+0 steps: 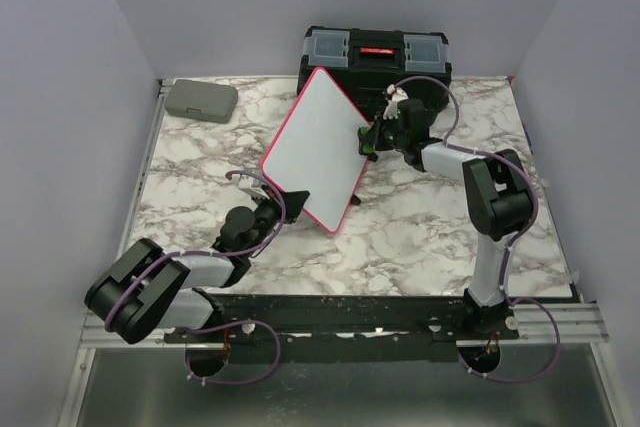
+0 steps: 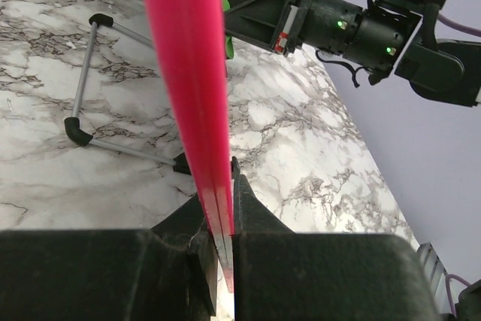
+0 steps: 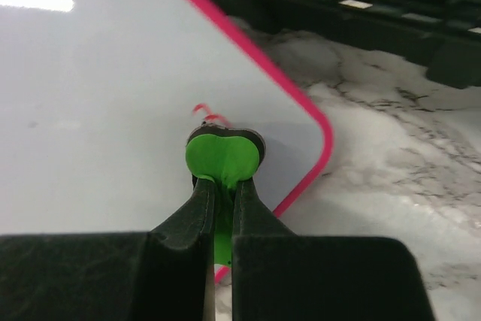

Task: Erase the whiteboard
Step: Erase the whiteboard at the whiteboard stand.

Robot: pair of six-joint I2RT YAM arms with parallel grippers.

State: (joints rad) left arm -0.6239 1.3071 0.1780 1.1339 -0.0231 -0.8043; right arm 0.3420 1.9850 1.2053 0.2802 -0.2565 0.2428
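A white marble-patterned table [image 1: 420,227] with grey veining fills the scene, walled on three sides. A small grey case [image 1: 202,100] lies flat in its far-left corner. A black toolbox [image 1: 375,55] with a red handle stands at the middle of the far edge. Near the centre, the tilted whiteboard [image 1: 315,142] has its wire stand [image 2: 90,80] on the marble, black feet down.

Glossy, probably plastic whiteboard [image 3: 90,95]
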